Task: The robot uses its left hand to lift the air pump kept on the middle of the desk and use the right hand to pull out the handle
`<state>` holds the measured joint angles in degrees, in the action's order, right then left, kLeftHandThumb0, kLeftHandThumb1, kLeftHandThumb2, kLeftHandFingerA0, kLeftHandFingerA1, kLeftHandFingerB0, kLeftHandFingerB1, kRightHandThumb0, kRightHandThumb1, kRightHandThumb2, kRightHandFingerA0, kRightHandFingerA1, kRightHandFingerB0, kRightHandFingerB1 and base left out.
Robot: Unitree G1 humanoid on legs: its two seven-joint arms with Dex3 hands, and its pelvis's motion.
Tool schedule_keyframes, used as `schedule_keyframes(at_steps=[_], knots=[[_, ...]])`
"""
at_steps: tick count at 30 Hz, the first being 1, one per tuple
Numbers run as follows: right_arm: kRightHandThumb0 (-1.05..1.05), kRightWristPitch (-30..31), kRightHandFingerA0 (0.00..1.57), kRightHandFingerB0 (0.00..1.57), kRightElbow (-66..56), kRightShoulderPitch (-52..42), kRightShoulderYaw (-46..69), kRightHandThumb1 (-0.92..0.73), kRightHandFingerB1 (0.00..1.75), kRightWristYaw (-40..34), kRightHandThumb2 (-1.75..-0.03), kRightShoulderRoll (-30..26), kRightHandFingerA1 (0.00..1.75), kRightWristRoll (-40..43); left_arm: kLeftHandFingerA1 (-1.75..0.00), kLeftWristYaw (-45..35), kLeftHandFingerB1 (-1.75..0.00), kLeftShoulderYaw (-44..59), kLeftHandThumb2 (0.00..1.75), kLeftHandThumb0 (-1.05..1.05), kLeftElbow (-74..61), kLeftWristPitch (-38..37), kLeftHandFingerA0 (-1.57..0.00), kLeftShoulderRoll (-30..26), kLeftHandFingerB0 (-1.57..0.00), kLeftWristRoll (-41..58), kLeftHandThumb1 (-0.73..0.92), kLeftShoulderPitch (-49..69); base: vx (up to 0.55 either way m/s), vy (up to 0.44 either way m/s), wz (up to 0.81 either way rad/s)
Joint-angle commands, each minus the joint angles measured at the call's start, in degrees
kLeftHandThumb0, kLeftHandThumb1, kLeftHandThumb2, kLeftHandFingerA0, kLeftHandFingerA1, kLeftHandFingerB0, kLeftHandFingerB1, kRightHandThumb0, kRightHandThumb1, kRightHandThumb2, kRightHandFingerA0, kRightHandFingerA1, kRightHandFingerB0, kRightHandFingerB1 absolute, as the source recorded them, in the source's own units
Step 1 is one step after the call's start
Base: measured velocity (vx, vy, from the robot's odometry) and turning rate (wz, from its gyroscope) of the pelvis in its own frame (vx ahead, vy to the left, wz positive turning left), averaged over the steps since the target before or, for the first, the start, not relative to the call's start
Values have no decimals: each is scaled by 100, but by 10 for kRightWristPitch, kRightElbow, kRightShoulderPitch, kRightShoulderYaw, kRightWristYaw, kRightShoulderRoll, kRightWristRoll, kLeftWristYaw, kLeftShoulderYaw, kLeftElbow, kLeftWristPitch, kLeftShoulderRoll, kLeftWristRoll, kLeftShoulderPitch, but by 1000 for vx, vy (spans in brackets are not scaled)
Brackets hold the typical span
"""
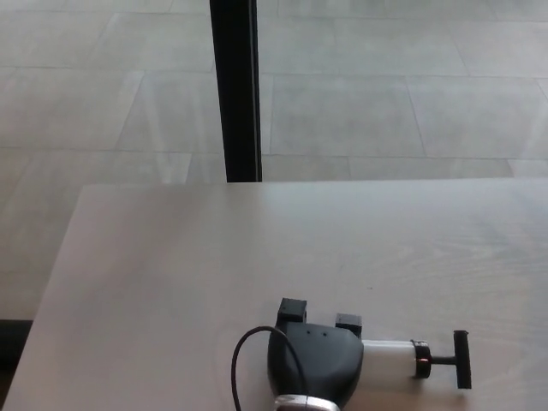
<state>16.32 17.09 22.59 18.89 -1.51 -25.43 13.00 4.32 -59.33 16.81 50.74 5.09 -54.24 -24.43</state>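
The air pump point(392, 358) lies on its side on the desk point(171, 274), near the front edge and right of centre. Its pale tube points right and ends in a black collar and a black T-handle point(461, 359), which stands pushed in close to the collar. My left hand point(313, 354), black and seen from its back, sits over the pump's left end and hides that part. A thin black cable point(241, 360) loops beside the wrist. Whether the hand grips the tube is hidden under the palm. My right hand does not show.
The light wooden desk stretches left and back from the pump, and its far edge point(257, 184) lies ahead. Beyond it a black pillar point(235, 86) rises from the grey tiled floor.
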Motion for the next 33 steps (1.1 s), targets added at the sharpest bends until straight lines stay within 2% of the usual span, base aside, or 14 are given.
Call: schedule_keyframes(at_steps=[1,8,10,12,14,15,18,21,22,25,26,28,30,33], knots=[[-38,10,72,48,5,6,6,-67,40,1,-60,-9,65,-12,-152,4,-72,27,70,-26,29,-52,-81,-15,-67,25,76,44,0,0,0],[-36,16,76,50,6,10,6,-66,41,0,-60,-6,68,-14,-169,51,-88,62,79,-25,29,-113,-93,-21,-76,18,79,66,0,0,0],[-35,15,77,50,4,8,5,-66,41,-1,-59,-3,69,-16,-172,87,-114,80,81,-25,21,-154,-85,-33,-74,24,77,78,0,0,0],[-35,17,78,51,0,6,4,-66,41,-1,-59,-3,70,-17,-166,97,-123,103,79,-26,14,-192,-80,-45,-70,37,78,77,0,0,0],[-34,16,76,50,-2,4,2,-67,41,-2,-59,-1,70,-19,-167,102,-110,111,78,-26,9,-220,-81,-65,-72,31,77,64,0,0,0],[-34,20,78,51,0,9,0,-67,41,-7,-59,4,69,-20,-172,113,-135,134,80,-24,-2,-257,-79,-89,-70,38,73,44,0,0,0],[-35,27,80,51,-14,11,-3,-66,42,-8,-59,9,70,-18,-175,164,-138,161,81,-22,-7,-305,-82,-113,-69,32,71,14,0,0,0],[-38,38,79,49,-41,5,-19,-66,42,1,-59,14,70,-20,-175,121,-143,192,79,-22,-42,-324,-73,-138,-58,51,81,-15,0,0,0],[-41,43,79,52,-50,6,-33,-66,43,16,-59,10,69,-22,-175,147,-152,204,88,-17,-38,-358,-77,-153,-58,51,68,-38,0,0,0],[-42,73,80,50,-86,6,-68,-66,42,40,-60,7,65,-24,-175,143,-158,218,95,-17,-34,-388,-76,-184,-59,46,62,-83,0,0,0],[-43,84,80,51,-98,6,-80,-65,42,45,-59,8,65,-24,-174,147,-138,222,86,-13,-29,-400,-90,-194,-67,45,65,-94,0,0,0],[-43,88,80,51,-103,3,-82,-65,42,44,-59,7,65,-22,-174,147,-138,223,86,-13,-28,-404,-90,-196,-67,46,65,-93,0,0,0],[-49,102,79,48,-129,0,-120,-63,42,56,-59,10,67,-31,-165,128,-106,229,75,-24,-27,-400,-83,-214,-81,38,68,-116,0,0,0],[-50,121,78,48,-147,4,-142,-63,43,58,-59,13,71,-30,-166,120,-117,232,78,-23,-18,-409,-82,-225,-79,39,66,-130,0,0,0]])
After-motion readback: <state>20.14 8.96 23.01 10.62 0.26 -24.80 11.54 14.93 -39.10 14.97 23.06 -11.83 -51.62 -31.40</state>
